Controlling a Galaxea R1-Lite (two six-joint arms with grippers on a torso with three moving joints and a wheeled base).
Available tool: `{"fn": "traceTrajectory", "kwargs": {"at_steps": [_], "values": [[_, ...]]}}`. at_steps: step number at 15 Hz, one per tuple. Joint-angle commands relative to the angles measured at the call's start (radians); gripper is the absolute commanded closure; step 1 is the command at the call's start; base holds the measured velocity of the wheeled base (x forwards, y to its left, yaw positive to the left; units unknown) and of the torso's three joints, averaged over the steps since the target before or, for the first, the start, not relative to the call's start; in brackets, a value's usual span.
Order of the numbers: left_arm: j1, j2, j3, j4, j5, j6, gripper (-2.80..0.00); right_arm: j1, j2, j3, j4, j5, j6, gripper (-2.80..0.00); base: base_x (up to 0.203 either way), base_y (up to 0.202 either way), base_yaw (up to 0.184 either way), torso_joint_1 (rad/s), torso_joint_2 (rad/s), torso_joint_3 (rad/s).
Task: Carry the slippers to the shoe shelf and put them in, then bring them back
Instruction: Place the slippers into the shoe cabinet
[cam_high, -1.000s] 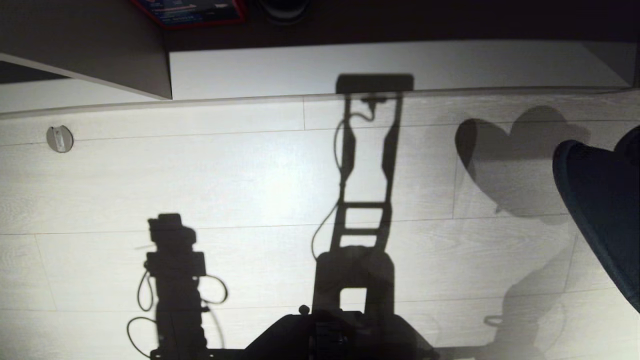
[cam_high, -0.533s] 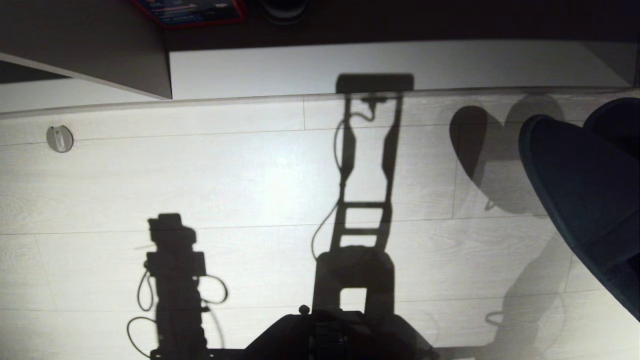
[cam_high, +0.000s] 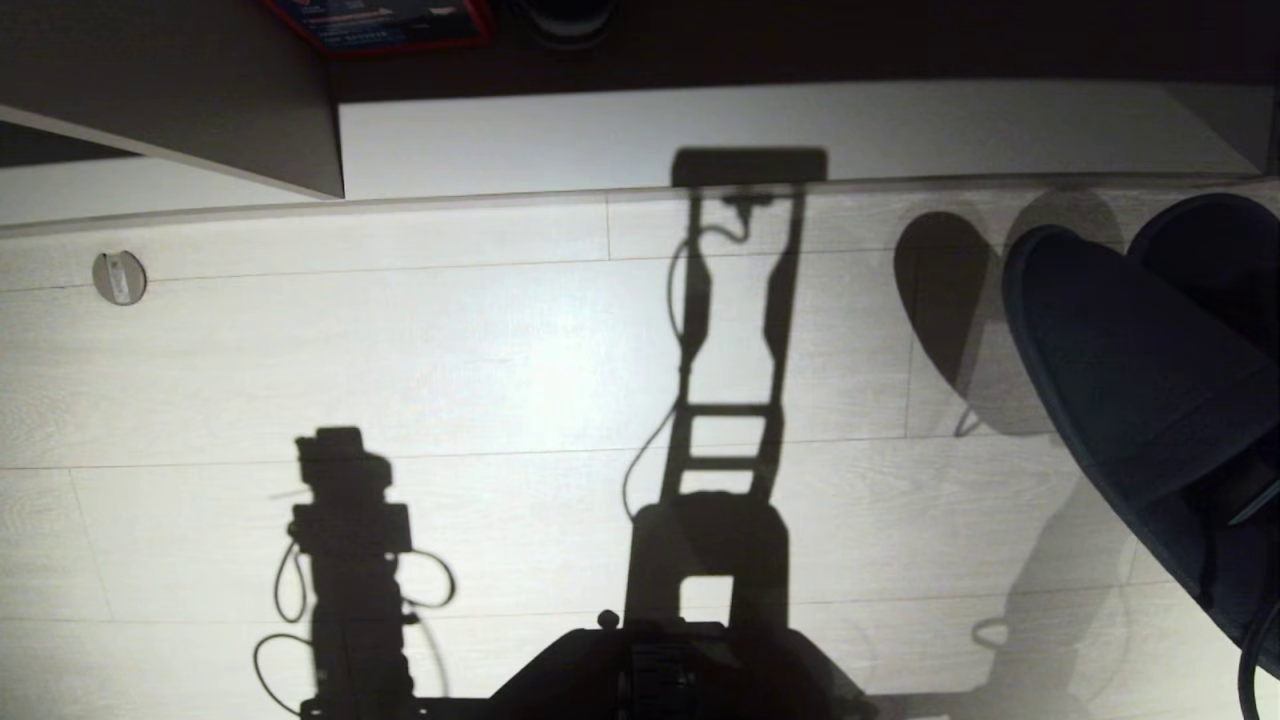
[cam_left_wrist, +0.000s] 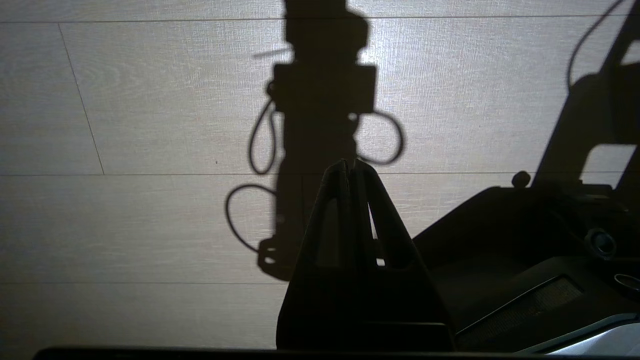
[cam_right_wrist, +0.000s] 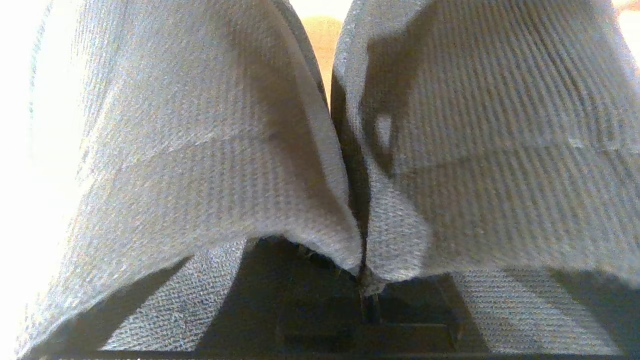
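The slippers (cam_high: 1130, 380), two dark navy flat ones side by side, hang at the right edge of the head view above the pale floor, toes pointing toward the shoe shelf (cam_high: 500, 140). In the right wrist view their blue-grey fabric (cam_right_wrist: 175, 150) fills the frame, and my right gripper (cam_right_wrist: 363, 295) is shut on the two inner edges pinched together. The shelf's pale bottom board runs across the top, with a dark back and a slanted panel (cam_high: 200, 100) at the left. My left gripper (cam_left_wrist: 348, 167) is shut and empty, high over the floor beside the base.
A red and blue box (cam_high: 380, 20) and a dark round object (cam_high: 570, 15) lie deep in the shelf. A round metal fitting (cam_high: 119, 277) sits in the floor at the left. My dark base (cam_high: 680, 670) is at the bottom, with arm shadows on the planks.
The right arm has carried the slippers further into the head view, leftward and toward the shelf; both toes now show. The left arm has not moved.
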Motion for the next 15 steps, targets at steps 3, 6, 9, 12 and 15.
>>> {"fn": "traceTrajectory", "kwargs": {"at_steps": [3,6,9,12,15], "values": [[0.000,0.000,0.000,0.000,0.001,0.000,0.00,-0.002,0.108,0.023,-0.211,0.003,0.003,0.00,0.000,0.000,0.000,0.000,0.00,0.000],[0.000,0.000,0.000,0.000,0.002,0.000,0.00,-0.001,0.177,0.014,-0.266,0.013,0.000,0.00,0.000,0.000,0.000,0.000,0.00,0.000],[0.000,0.000,0.000,0.000,0.001,0.000,0.00,-0.001,0.217,0.005,-0.268,0.041,0.005,0.00,0.000,0.000,0.000,0.000,0.00,0.000],[0.000,0.000,0.000,0.000,0.001,0.000,0.00,-0.002,0.243,-0.049,-0.269,0.042,0.005,0.00,0.000,0.000,0.000,0.000,0.00,0.000],[0.000,0.000,0.000,0.000,0.002,0.000,0.00,-0.002,0.276,-0.093,-0.269,0.042,0.006,0.00,0.000,0.000,0.000,0.000,0.00,0.000]]}}
